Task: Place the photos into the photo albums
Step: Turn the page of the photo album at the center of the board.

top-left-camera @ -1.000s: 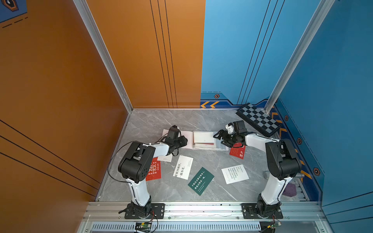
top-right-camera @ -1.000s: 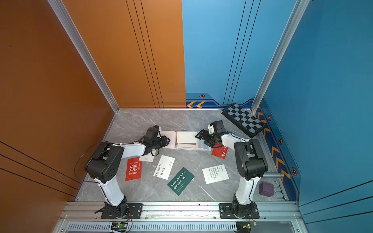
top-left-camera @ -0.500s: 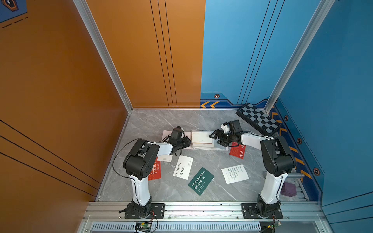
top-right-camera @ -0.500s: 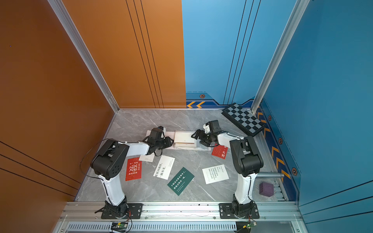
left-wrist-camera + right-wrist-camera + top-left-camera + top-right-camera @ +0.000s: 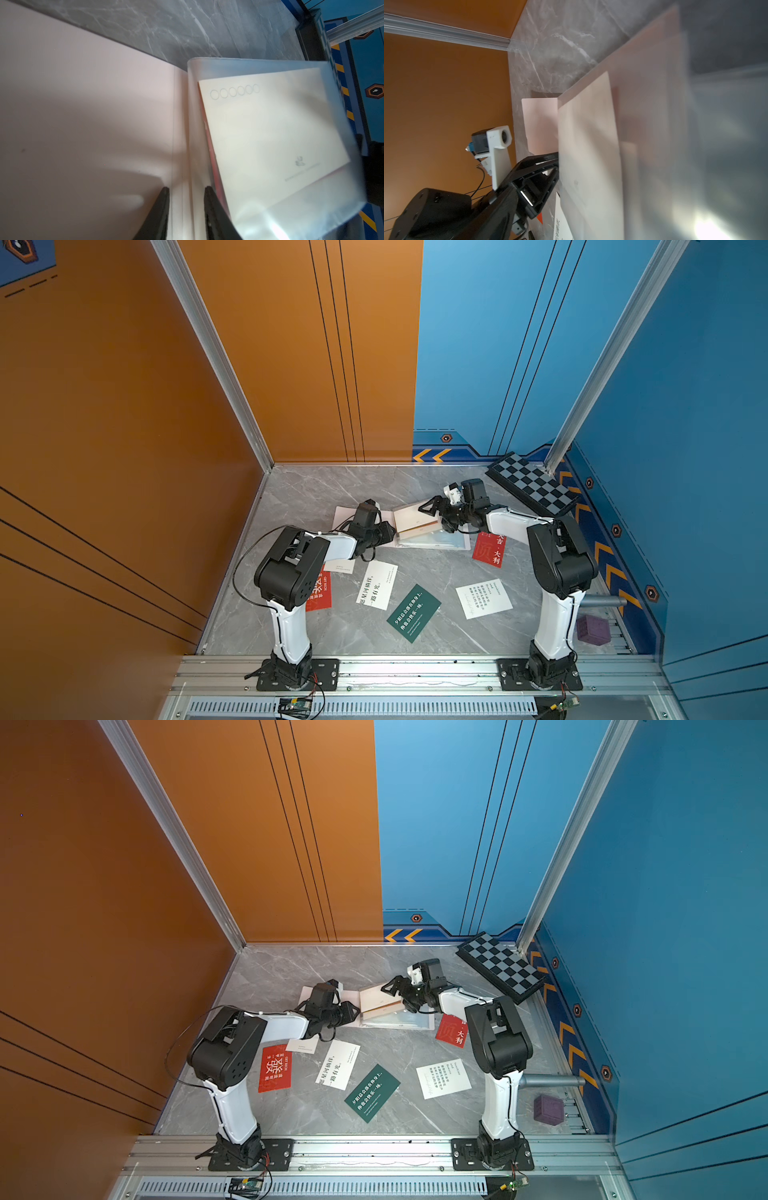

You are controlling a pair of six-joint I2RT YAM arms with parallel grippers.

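The photo album [image 5: 343, 516] lies open at the back middle of the marble table [image 5: 316, 489], its inner cover pale pink. One clear bluish sleeve [image 5: 311, 197] stands tilted up from the right-hand pages with a cream card [image 5: 270, 128] inside (six small circles along one edge, a red edge showing beside it). The left gripper [image 5: 187, 188] sits at the fold, jaws narrowly apart, clamping nothing. The right gripper [image 5: 433, 517] is spread wide at the raised sleeve's outer edge. A dark green photo [image 5: 413, 613] lies loose nearer the arm bases.
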